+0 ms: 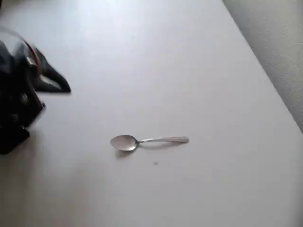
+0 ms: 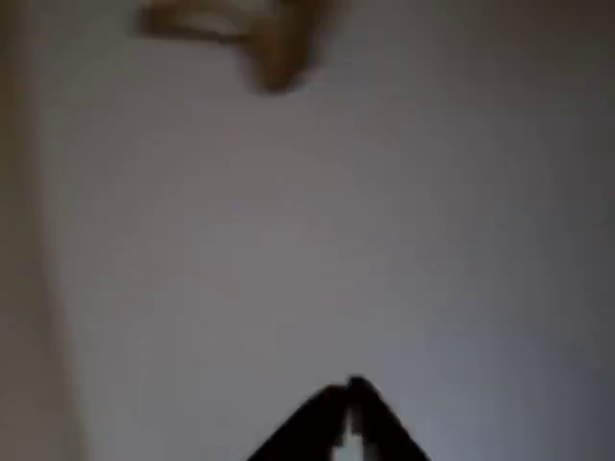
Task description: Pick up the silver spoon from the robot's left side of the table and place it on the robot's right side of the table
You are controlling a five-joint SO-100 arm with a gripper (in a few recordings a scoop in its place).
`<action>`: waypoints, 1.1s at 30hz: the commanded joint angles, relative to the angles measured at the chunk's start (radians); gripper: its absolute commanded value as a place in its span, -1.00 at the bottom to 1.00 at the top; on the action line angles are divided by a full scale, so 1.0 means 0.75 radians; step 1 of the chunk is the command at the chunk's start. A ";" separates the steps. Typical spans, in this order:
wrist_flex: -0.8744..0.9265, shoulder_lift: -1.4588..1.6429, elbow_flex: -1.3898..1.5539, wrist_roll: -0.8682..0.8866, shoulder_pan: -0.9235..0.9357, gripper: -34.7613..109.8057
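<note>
The silver spoon [image 1: 142,141] lies flat on the white table [image 1: 199,85] near the middle of the overhead view, bowl to the left, handle pointing right. My black gripper [image 1: 64,87] sits at the left edge, well up and left of the spoon, its fingers together with nothing between them. In the blurred wrist view the two dark fingertips [image 2: 348,392] meet at a point at the bottom, over bare white tabletop.
A tiny dark speck [image 1: 155,163] marks the table just below the spoon. The table's right edge runs diagonally at the top right, with grey carpet [image 1: 279,42] beyond. A blurred tan shape [image 2: 240,34] sits at the top of the wrist view.
</note>
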 commanded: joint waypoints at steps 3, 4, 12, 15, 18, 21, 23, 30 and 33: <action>-0.072 0.027 0.168 -0.020 0.108 -0.50; -0.072 0.027 0.168 -0.020 0.108 -0.50; -0.072 0.027 0.168 -0.008 0.115 -0.51; -0.072 0.027 0.168 -0.008 0.115 -0.51; -0.072 0.027 0.168 -0.008 0.115 -0.51; -0.072 0.027 0.168 -0.008 0.115 -0.51; -0.072 0.027 0.168 -0.008 0.115 -0.51; -0.072 0.027 0.168 -0.008 0.115 -0.51; -0.072 0.027 0.168 -0.008 0.115 -0.51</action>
